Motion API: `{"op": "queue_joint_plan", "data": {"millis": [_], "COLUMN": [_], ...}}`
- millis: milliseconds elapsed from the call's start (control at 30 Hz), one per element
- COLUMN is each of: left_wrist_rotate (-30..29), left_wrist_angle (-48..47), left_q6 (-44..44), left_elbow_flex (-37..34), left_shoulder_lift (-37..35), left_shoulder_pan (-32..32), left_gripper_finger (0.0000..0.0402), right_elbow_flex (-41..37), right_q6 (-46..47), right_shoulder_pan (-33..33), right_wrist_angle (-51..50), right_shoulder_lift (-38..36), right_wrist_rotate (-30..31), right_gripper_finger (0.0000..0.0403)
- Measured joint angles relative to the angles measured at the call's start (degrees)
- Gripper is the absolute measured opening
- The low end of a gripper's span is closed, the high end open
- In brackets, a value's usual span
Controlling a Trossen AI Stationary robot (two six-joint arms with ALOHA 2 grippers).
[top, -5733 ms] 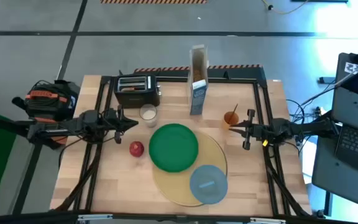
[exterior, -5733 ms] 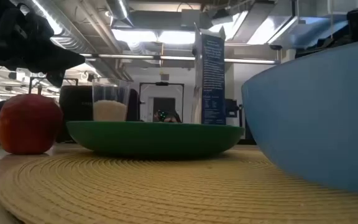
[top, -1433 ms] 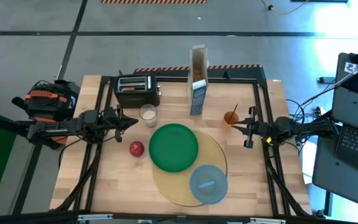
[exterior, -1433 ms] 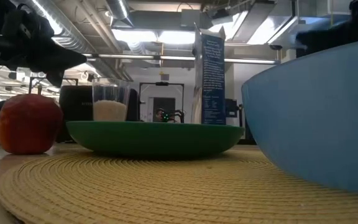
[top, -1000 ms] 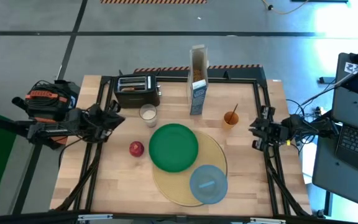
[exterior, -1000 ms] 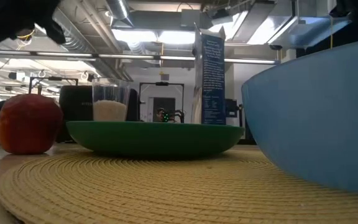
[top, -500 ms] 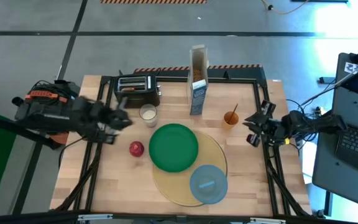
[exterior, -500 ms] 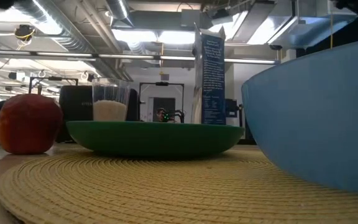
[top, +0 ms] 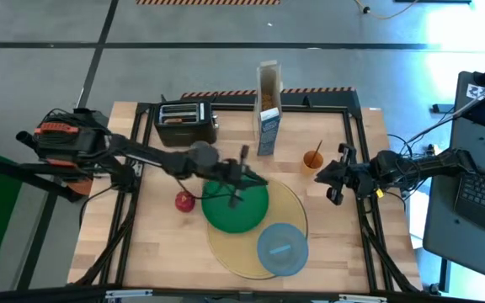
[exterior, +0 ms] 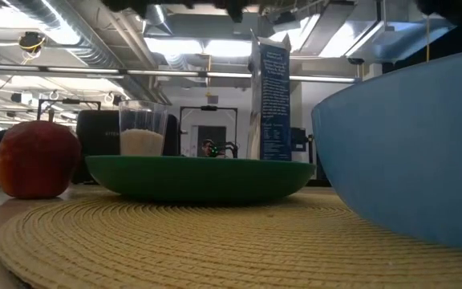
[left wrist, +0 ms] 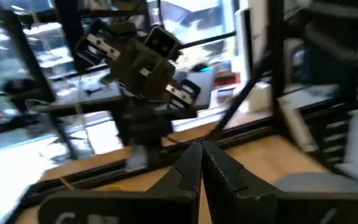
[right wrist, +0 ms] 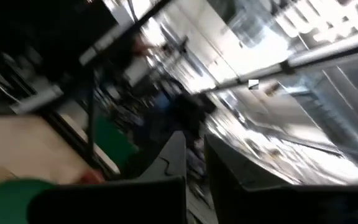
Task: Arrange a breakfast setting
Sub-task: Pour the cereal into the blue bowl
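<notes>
Left gripper (top: 255,178): fingers (left wrist: 190,167) pressed together, empty, above green plate (top: 236,202). Plate sat on yellow mat (top: 297,204) beside blue-grey bowl (top: 283,247). Right gripper (top: 330,181): fingers nearly closed, empty, near orange drink cup (top: 313,159).

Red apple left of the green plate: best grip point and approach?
Take the round red apple across its widest middle, coming straight down from above. It sits upright on the wooden table, stem up. Align the claw fingers toward and away from the toaster, since the green plate crowds one side.
</notes>
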Motion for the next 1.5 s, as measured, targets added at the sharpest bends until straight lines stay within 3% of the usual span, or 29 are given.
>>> {"op": "queue_joint_plan", "data": {"millis": [167,267,367,533,733,933,1100,1300,1500], "left_wrist_rotate": [-32.8,-40.8,-40.8,-45.7,-47.5,-44.0,-46.5,-46.9,-41.3], "left_wrist_angle": [-1.1,-1.6,-2.8,-6.6,-8.0,-13.3,-17.1,-19.4,-19.6], "left_q6": [0.7,0.7,2.5,2.0,0.0,0.1,-0.7,-5.5,-8.9], "left_elbow_flex": [5.0,6.1,6.1,6.2,6.2,6.2,6.2,6.2,6.2], "left_shoulder_lift": [4.3,5.9,6.4,6.2,6.0,6.0,6.0,6.0,6.0], "left_shoulder_pan": [-2.0,-1.8,-1.4,-0.7,1.6,4.6,4.6,4.8,6.4], "left_gripper_finger": [0.0007,0.0007,0.0007,0.0007,0.0007,0.0011,0.0062,0.0153,0.0218], "right_elbow_flex": [0.0,0.0,0.0,4.2,17.8,28.3,30.0,30.0,30.0], "right_q6": [-4.1,-4.8,-5.0,-5.9,-4.8,-4.0,-4.0,-3.7,-4.7], "right_shoulder_pan": [0.0,0.0,0.0,-1.7,-10.1,-17.0,-18.1,-18.1,-19.7], "right_wrist_angle": [-3.7,-5.3,-3.9,-3.7,-21.6,-34.1,-35.1,-34.9,-34.3], "right_shoulder_lift": [0.0,0.4,2.4,8.1,18.2,26.1,27.4,28.0,31.1], "right_wrist_rotate": [8.9,17.1,25.6,29.9,27.9,16.0,17.2,23.8,26.8], "right_gripper_finger": [0.003,0.003,0.003,0.003,0.003,0.003,0.003,0.003,0.003]}}
